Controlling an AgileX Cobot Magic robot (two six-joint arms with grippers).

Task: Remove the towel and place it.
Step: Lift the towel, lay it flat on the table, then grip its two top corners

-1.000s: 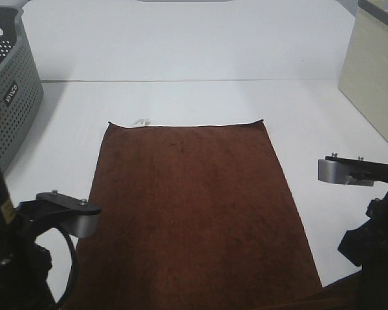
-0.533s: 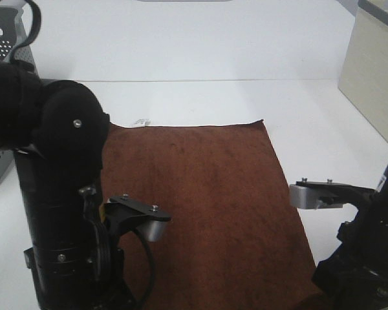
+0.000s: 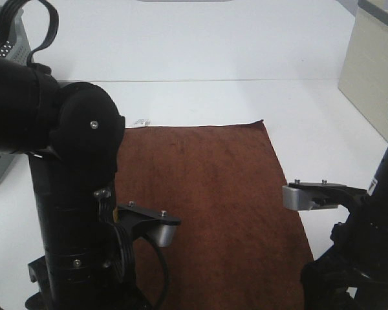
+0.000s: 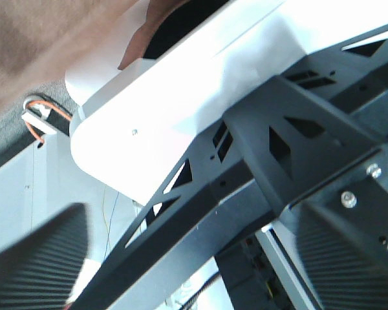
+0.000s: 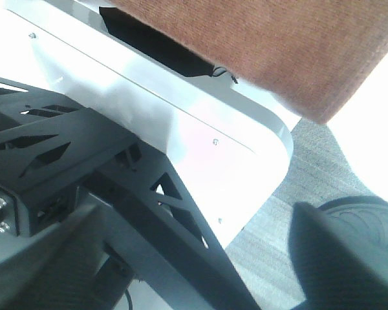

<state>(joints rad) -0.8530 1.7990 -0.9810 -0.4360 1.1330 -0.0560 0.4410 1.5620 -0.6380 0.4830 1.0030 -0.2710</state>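
Note:
The dark reddish-brown towel [image 3: 226,187] lies flat on the white table [image 3: 200,51], its small white tag [image 3: 141,121] at the far edge. Its near end hangs over the table's front edge, as the left wrist view [image 4: 45,45] and the right wrist view [image 5: 278,45] show. My left gripper [image 4: 191,248] is open and empty, above table-top height just off the front edge, looking at the table's black frame. My right gripper [image 5: 200,242] is open and empty, also above table-top height, at the front edge. Both grippers are out of the exterior view. My left arm [image 3: 64,194] hides the towel's left side.
A grey perforated basket [image 3: 3,45] stands at the far left, mostly behind my left arm. A beige box [image 3: 375,71] stands at the far right. My right arm [image 3: 362,252] stands at the towel's near right corner. The black table frame [image 5: 64,155] lies under the front edge.
Both arms have swung inward over the near end of the table. The left arm now covers the towel's left side and most of the basket. The towel has not moved.

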